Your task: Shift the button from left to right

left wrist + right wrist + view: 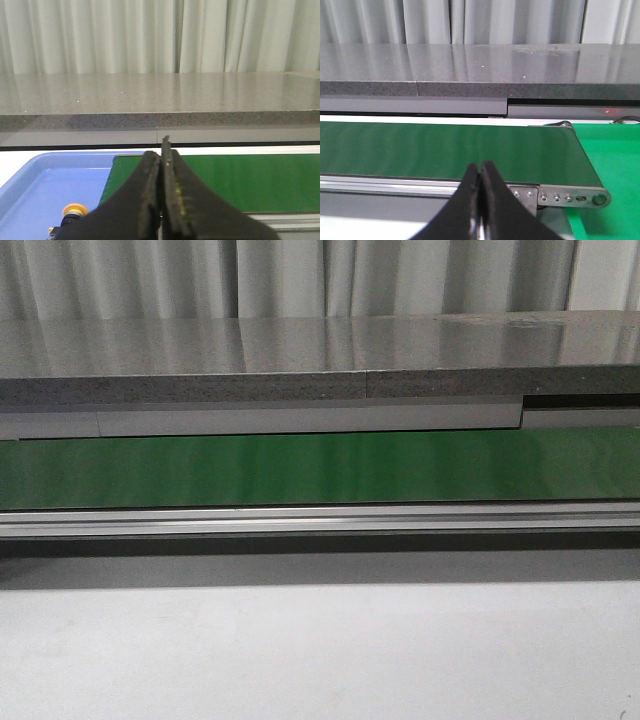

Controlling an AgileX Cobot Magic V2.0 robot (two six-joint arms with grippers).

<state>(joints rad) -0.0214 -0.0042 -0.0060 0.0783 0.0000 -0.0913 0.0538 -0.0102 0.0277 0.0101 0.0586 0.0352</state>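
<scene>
Belt: long green conveyor belt (320,468) with a silver metal rail, lying across the front view before a grey stone ledge (300,360).
Tray: light blue plastic tray (45,185) at the belt's end.
Left tool (161,200): black fingers pressed together, holding nothing.
Right tool (480,200): fingers together, empty, near the belt's other end.
Button: small push-button with a yellow-orange cap (75,209) on a black body, inside the tray, apart from the left tool.

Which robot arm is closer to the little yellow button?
Left. The button sits in the blue tray just beside the left tool. The right tool sees the green belt's far end, but no button.
</scene>
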